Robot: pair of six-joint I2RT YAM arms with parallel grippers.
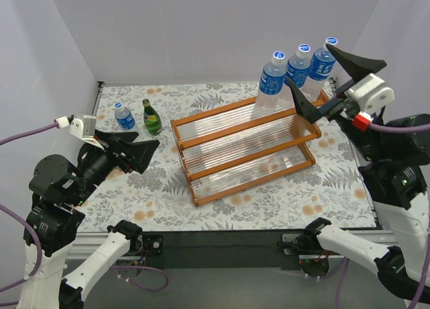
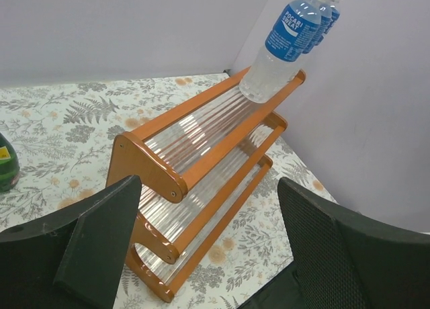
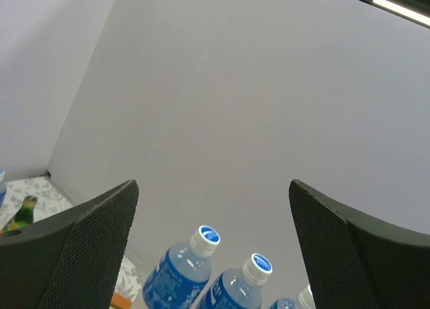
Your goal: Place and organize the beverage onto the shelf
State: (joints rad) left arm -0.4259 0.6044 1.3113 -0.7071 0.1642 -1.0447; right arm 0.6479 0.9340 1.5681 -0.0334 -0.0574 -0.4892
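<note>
Bottles point(image 1: 299, 66): three clear ones stand close together at the right end of the shelf point(image 1: 185, 162) top, which leaves room for more. The left gripper point(image 1: 149, 156) and the right gripper point(image 1: 308, 64) are both wide open and empty.

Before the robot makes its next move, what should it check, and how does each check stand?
1. The left fingers are apart with nothing between them: ok.
2. The right fingers are apart and empty, above the shelved bottles: ok.
3. Three clear bottles stand upright at the right end of the top tier of the shelf: ok.
4. Every bottle in view is shelved: not ok. One clear bottle and one green bottle stand on the table, far left.
5. The two lower tiers have room: ok.
6. Nothing lies between the left fingers and those two bottles: ok, judging by the top view.
</note>
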